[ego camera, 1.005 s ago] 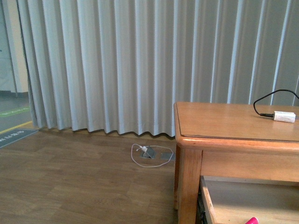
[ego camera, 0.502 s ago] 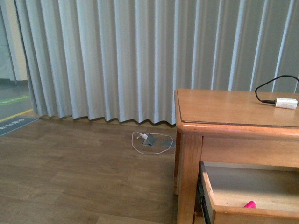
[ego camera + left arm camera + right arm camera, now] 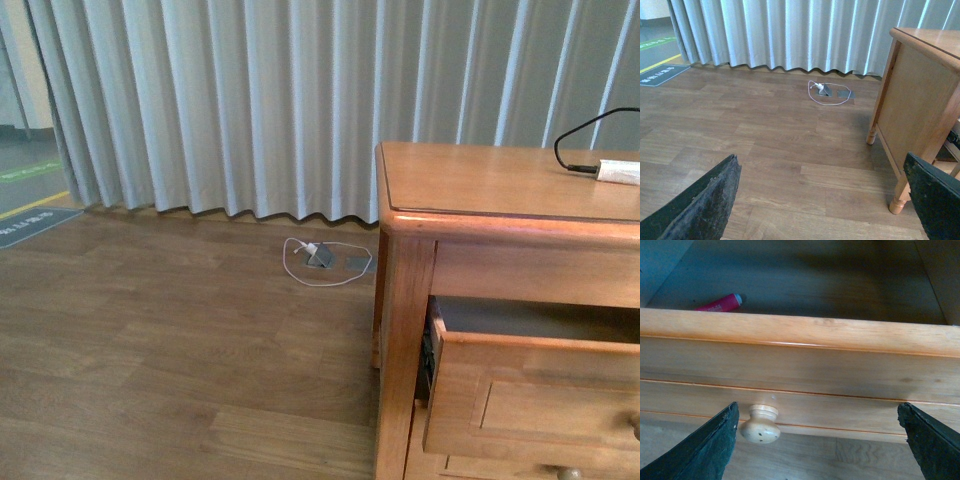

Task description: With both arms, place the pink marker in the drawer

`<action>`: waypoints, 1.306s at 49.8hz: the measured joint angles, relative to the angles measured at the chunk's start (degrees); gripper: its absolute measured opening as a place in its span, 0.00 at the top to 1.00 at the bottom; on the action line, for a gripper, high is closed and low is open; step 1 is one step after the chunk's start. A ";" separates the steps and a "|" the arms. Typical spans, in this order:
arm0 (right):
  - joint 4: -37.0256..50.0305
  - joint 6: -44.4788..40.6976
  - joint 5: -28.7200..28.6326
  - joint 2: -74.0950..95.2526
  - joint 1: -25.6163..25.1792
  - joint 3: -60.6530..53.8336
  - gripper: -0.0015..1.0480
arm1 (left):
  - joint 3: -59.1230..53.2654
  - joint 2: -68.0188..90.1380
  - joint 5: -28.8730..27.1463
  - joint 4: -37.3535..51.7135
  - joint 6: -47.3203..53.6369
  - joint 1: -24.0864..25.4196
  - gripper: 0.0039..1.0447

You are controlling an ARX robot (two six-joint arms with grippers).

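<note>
Compared with half a second ago, the front view has shifted: the drawer (image 3: 535,400) now shows its raised panel front rather than its pale floor, it stands less far out of the table (image 3: 480,185), and the pink marker no longer shows in that view — the drawer front hides the inside. The white box (image 3: 620,171) with its black cable (image 3: 580,135) sits nearer the right edge of the picture than before.

In the right wrist view the pink marker (image 3: 719,303) lies inside the drawer, on its shaded floor, close behind the drawer's front rail and toward one end. It is well apart from the right gripper (image 3: 817,437), whose two dark fingers (image 3: 705,452) stand spread wide on either side of the drawer front, grasping nothing. The round pale knob (image 3: 760,423) sits just beside one finger, not touching it as far as can be seen.

The left gripper (image 3: 820,200) hangs over the wooden floor (image 3: 765,150) beside the table's leg (image 3: 900,195), its fingers (image 3: 702,205) likewise released and far apart — nothing between them.

The drawer holds the marker; no other contents show in the part of it that is visible. On the floor by the curtain (image 3: 250,100) lies a looped white cord (image 3: 325,260).
</note>
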 joint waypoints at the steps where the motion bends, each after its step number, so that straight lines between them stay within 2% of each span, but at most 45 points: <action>1: 0.26 0.20 0.15 0.31 0.17 0.26 0.08 | 0.00 0.00 0.00 0.00 0.00 0.00 0.05; 18: 3.50 4.15 3.39 7.52 3.61 8.98 0.08 | 0.00 0.00 0.00 0.00 0.00 0.00 0.05; 46: 6.60 7.85 6.60 12.13 3.80 13.81 0.08 | 0.00 0.00 0.00 0.00 0.00 0.00 0.05; 55: 7.23 7.80 5.03 11.96 3.41 13.22 0.08 | 0.00 0.00 0.00 0.00 0.00 0.00 0.05; 65: 5.81 6.95 -0.33 7.63 2.21 8.20 0.08 | 0.00 0.00 0.00 0.00 0.00 0.00 0.05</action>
